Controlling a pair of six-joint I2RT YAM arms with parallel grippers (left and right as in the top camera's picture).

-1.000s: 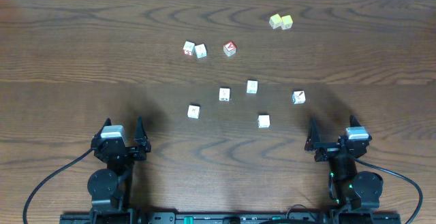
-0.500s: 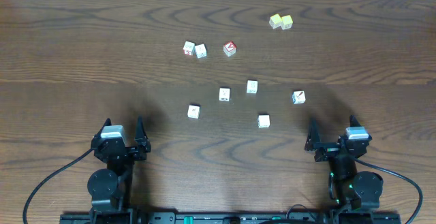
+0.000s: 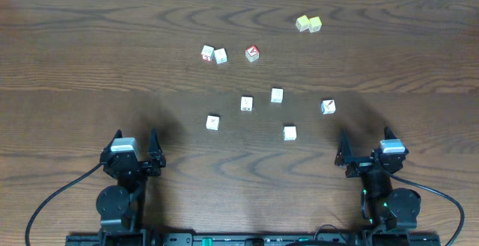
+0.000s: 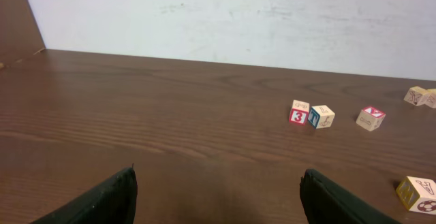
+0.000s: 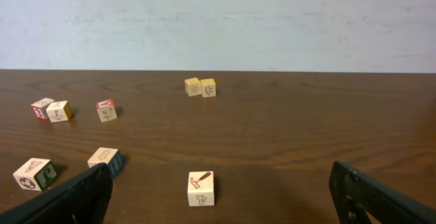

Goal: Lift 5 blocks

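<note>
The counter (image 3: 75,59) is dark brown with wavy wood grain, and the wall (image 4: 238,13) behind it is white. Mid-frame overhead, the five blocks (image 3: 213,122) (image 3: 247,103) (image 3: 277,95) (image 3: 328,107) (image 3: 290,132) are whitish with tiny dark marks. At upper right, the yellow cubes (image 3: 302,23) (image 3: 315,24) are pale. At upper centre, the red-topped cube (image 3: 252,53) has whitish sides. Beside it, the 3 cube (image 4: 298,116) shows a red face with a white numeral, and the blue-sided cube (image 4: 321,116) is cream on top. The left gripper (image 3: 135,137) and right gripper (image 3: 365,137) are black with grey caps.
</note>
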